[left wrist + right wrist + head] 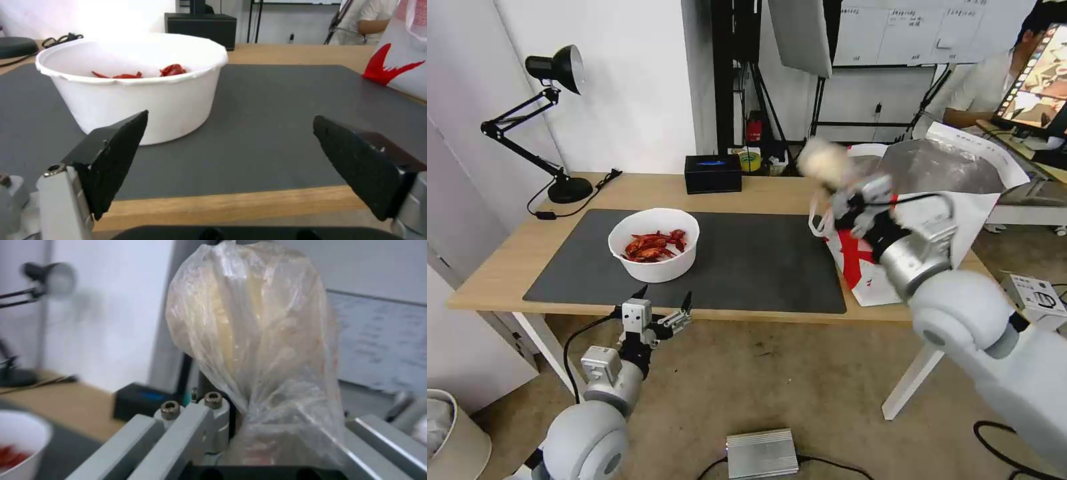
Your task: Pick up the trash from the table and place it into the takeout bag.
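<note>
No writing on anything here is clear enough for me to read; the only mark I can make out is a jagged red graphic on the white side of the takeout bag (934,220), which stands open at the right end of the table (500,267), its silver foil lining showing. My right gripper (844,193) is raised above the table, just beside the bag's near edge, with its fingers pinched on the gathered neck of the knotted clear bag (253,340). That bag is thin, wrinkled, cloudy plastic, bulging into a rounded lump above my fingers with pale yellowish contents inside. My left gripper (662,308) hangs low off the table's front edge, its 2 black pads (116,156) spread wide apart and holding nothing. Just beyond it, the white round bowl (654,244) sits on the dark grey mat (760,260), with red crayfish shells (654,245) lying in its bottom.
</note>
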